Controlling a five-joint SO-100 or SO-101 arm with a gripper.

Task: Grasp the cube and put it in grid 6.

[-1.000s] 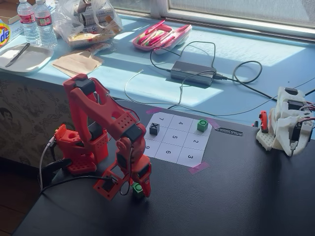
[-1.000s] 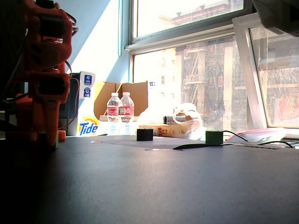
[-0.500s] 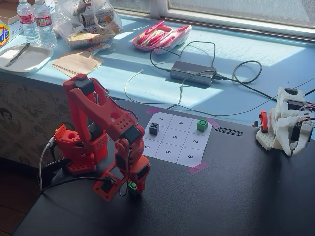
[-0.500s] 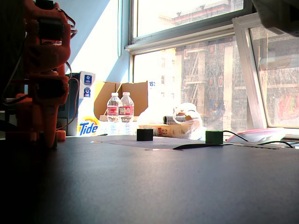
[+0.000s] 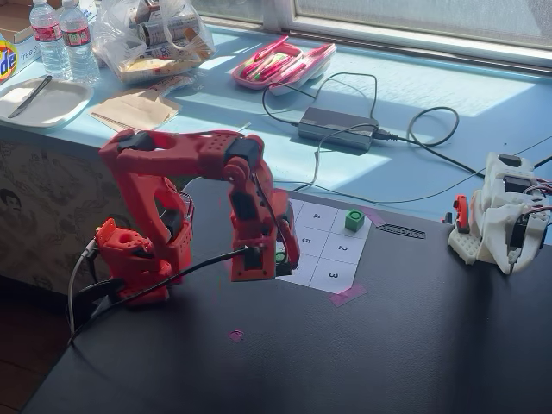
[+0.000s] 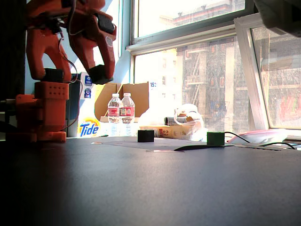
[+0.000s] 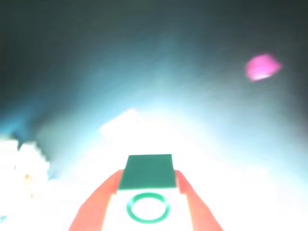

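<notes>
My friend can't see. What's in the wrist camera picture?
A green cube sits between the red gripper fingers, above a very bright, washed-out surface. A blurry pink spot shows at the upper right.

Arm: red plastic, matt, layered print texture; table: black, smooth, faint sheen; grid sheet: white paper, matt; cube: green, matt plastic look; bottles: clear glossy plastic.
</notes>
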